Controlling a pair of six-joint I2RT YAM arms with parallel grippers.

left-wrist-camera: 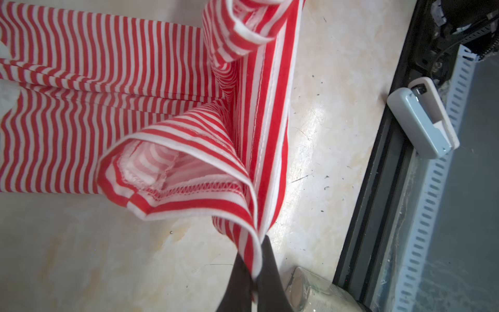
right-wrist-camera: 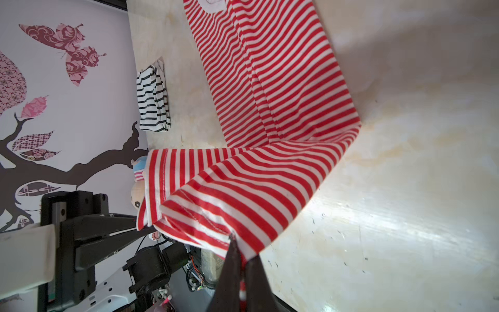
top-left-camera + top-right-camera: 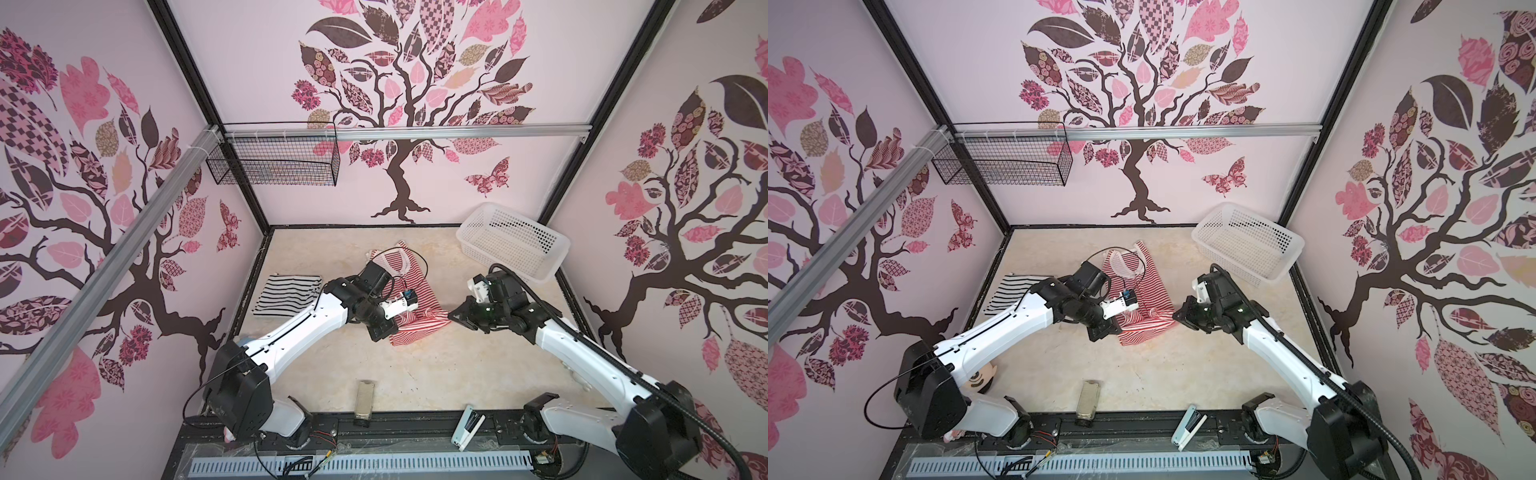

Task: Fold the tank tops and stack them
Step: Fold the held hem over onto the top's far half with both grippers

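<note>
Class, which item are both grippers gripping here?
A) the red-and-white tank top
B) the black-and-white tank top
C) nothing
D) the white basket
A: the wrist views show the left gripper and the right gripper each shut on the near edge of the red-and-white tank top.

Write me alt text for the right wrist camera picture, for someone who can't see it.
The right gripper is shut on a lifted hem corner of the red-and-white tank top, whose body lies on the beige table. The left gripper pinches the other hem corner; the folded black-and-white tank top lies beyond.
</note>
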